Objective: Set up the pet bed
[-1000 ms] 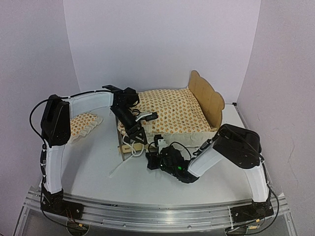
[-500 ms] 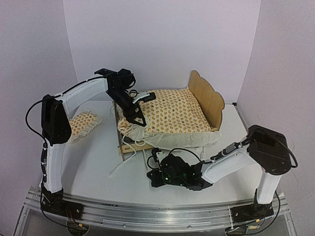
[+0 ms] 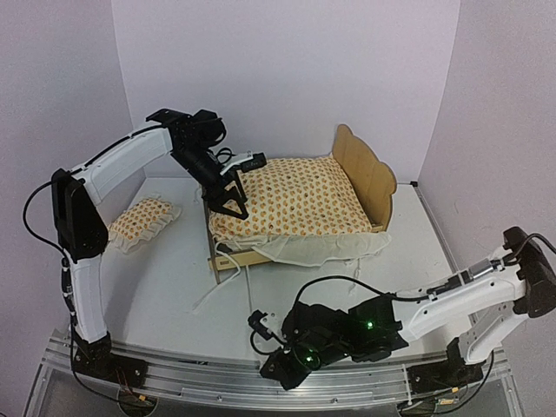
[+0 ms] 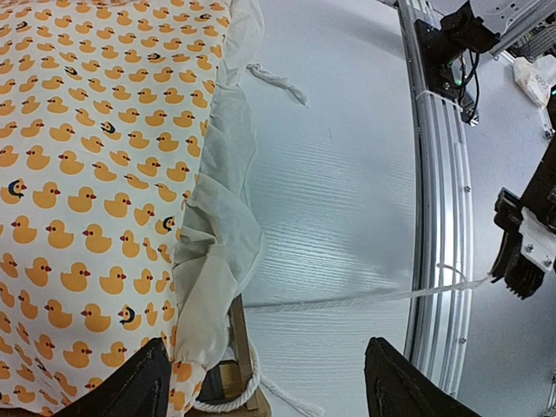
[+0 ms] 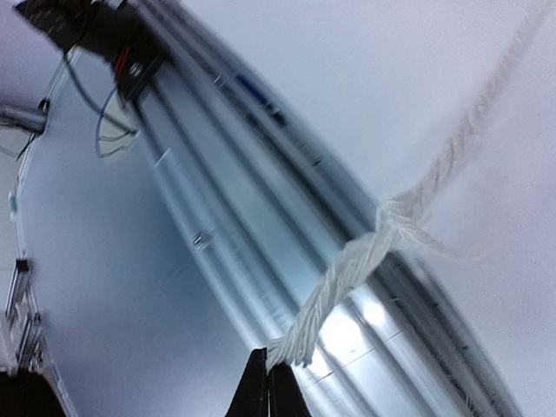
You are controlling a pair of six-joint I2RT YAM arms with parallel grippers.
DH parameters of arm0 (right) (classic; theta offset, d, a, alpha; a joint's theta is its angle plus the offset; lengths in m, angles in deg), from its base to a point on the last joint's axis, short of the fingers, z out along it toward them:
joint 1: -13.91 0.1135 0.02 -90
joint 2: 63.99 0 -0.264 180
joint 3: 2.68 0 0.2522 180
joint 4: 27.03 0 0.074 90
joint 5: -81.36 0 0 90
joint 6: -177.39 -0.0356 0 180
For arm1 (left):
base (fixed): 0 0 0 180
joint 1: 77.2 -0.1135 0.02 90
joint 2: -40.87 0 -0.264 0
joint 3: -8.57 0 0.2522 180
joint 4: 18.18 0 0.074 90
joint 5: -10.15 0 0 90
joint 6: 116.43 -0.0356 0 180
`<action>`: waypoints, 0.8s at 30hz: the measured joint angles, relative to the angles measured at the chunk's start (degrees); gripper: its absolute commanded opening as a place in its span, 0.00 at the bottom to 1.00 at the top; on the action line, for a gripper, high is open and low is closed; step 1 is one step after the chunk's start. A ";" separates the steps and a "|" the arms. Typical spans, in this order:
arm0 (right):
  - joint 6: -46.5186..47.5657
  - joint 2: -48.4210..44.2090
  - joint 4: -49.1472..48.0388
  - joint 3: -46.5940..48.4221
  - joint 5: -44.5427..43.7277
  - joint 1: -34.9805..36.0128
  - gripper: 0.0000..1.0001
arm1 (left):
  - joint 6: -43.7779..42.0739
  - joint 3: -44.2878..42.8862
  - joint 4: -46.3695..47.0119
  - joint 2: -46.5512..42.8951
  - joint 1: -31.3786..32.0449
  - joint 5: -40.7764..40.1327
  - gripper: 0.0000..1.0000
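Left arm (image 3: 122,165) arches high, left tool (image 4: 265,347) gaping, empty, over the scalloped light-plywood pet bed (image 3: 365,174) — duck-print cream cushion (image 3: 295,204) atop; right arm (image 3: 452,300) lies low, right tool (image 5: 268,387) pinching a white twisted cord (image 5: 347,269).

Pet bed (image 3: 369,178): set at the far middle of the worktop (image 3: 174,287), headboard to the right.
Mattress cushion (image 3: 300,204): laid on the pet bed, near edge overhanging.
Pillow (image 3: 143,221): placed left of the bed, apart from it.
Left pincer (image 3: 230,204): held over the cushion's left end.
Tie cord (image 4: 347,300): stretched from the bed's left end to the right pincer (image 3: 261,326) at the near edge.
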 measured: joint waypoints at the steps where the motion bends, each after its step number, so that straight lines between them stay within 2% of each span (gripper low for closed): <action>1: 0.22 -0.39 1.21 0.80 0.86 1.21 0.00 | 0.13 1.84 0.38 -1.43 0.00 -0.25 0.76; 4: 1.08 -1.45 4.45 2.91 2.80 3.61 0.00 | 0.48 7.59 2.03 -5.31 0.00 -1.18 0.75; 11: 8.45 -2.54 8.67 10.83 1.32 2.74 0.00 | 0.22 22.12 4.43 -11.28 0.53 0.97 0.78; 15: 13.09 -3.58 8.97 16.20 -0.12 0.00 0.00 | -0.74 30.89 6.26 -16.48 1.75 4.16 0.68; 18: 15.84 -3.62 8.44 19.00 -0.10 -3.05 0.00 | 0.03 34.72 8.10 -19.88 2.42 2.73 0.65; 20: 16.43 -3.71 7.39 18.71 -0.21 -4.74 0.00 | 0.31 38.44 8.59 -22.22 2.37 0.71 0.66; 24: 15.65 -5.17 4.98 12.18 -2.21 -5.91 0.00 | 0.70 52.68 9.49 -31.28 2.12 -4.63 0.76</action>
